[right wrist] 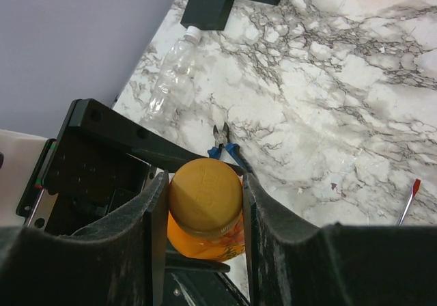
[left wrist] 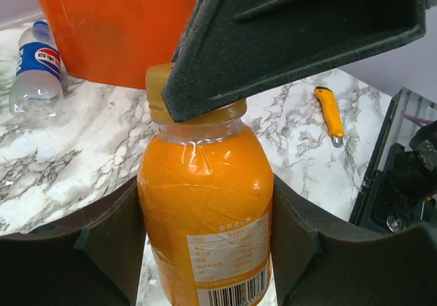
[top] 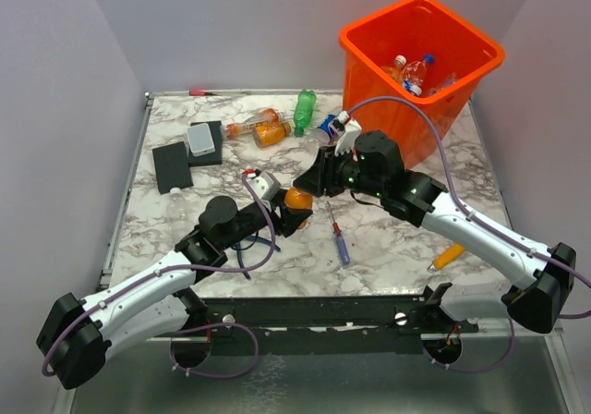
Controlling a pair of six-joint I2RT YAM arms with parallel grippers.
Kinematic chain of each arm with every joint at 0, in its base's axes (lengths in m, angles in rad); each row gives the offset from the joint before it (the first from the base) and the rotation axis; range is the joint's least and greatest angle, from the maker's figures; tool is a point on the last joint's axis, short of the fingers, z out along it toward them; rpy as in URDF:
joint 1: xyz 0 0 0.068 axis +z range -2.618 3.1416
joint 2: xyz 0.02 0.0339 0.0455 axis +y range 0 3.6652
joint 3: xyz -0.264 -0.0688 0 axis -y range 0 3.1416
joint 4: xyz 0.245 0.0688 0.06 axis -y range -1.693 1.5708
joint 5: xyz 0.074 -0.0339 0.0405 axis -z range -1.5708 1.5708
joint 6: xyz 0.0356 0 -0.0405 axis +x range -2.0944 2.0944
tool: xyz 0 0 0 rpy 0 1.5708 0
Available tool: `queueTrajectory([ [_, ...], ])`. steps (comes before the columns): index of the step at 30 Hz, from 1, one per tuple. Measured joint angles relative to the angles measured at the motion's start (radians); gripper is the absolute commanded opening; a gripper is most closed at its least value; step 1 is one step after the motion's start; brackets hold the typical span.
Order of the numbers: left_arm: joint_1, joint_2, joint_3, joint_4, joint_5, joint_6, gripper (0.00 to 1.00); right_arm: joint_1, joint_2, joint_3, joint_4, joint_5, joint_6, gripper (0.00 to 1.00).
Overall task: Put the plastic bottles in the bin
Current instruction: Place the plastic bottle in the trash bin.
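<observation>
An orange bottle (top: 297, 198) is upright in the air above mid-table, held from both sides. My left gripper (top: 292, 214) is shut on its body (left wrist: 205, 203), fingers pressed against both flanks. My right gripper (top: 310, 185) is shut on its yellow cap (right wrist: 205, 188); one of its fingers (left wrist: 293, 39) crosses the left wrist view. The orange bin (top: 365, 81) stands at the back right with bottles (top: 413, 72) inside. A green bottle (top: 305, 109), an orange one (top: 271, 134) and a blue-labelled clear one (left wrist: 37, 67) lie near the bin. Another clear bottle (right wrist: 171, 74) lies by the left edge.
A blue-and-red screwdriver (top: 338, 238) lies just right of the held bottle. A yellow utility knife (top: 446, 255) is near the front right. Blue-handled pliers (right wrist: 225, 145) lie below the left arm. Two black blocks (top: 174, 166) sit at the back left.
</observation>
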Motion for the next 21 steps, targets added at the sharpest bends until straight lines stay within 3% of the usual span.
queueTrajectory([
  [3, 0.0, -0.001, 0.0, 0.005, 0.005, -0.005, 0.17, 0.0, -0.008, -0.002, 0.001, 0.0, -0.001, 0.61],
  [5, 0.0, -0.005, 0.0, 0.01, 0.016, -0.014, 0.15, 0.0, -0.032, -0.02, 0.019, -0.006, -0.004, 0.73],
  [10, 0.0, -0.023, -0.001, 0.068, 0.071, -0.085, 0.05, 0.0, -0.167, -0.081, 0.09, -0.033, -0.011, 0.79],
  [13, 0.002, -0.021, -0.002, 0.189, 0.142, -0.178, 0.01, -0.001, -0.227, -0.088, 0.151, -0.089, -0.011, 0.79],
  [21, 0.002, 0.058, -0.002, 0.495, 0.296, -0.411, 0.0, -0.001, -0.25, -0.088, 0.237, -0.235, -0.01, 0.78],
])
